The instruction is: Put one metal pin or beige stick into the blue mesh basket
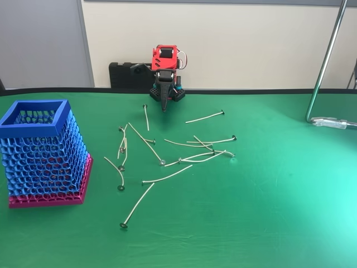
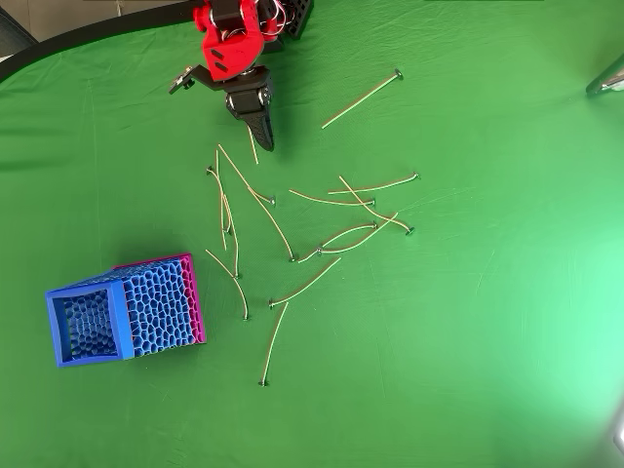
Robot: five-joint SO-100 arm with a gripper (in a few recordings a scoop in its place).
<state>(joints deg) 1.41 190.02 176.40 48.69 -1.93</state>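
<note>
The red-and-black gripper point(image 2: 261, 136) is hanging nose-down at the back of the green cloth point(image 2: 487, 322), its dark fingers looking pressed together into one point with nothing between them. Just beyond its tip the beige pins point(image 2: 331, 200) are lying scattered (about a dozen, several crossing). The blue mesh basket point(image 2: 93, 327) is standing well off to its side, apart from every pin

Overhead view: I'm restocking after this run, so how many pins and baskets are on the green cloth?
Pins: about 14 (several cross, so the count is not certain)
Basket: 1
Total: about 15
</note>
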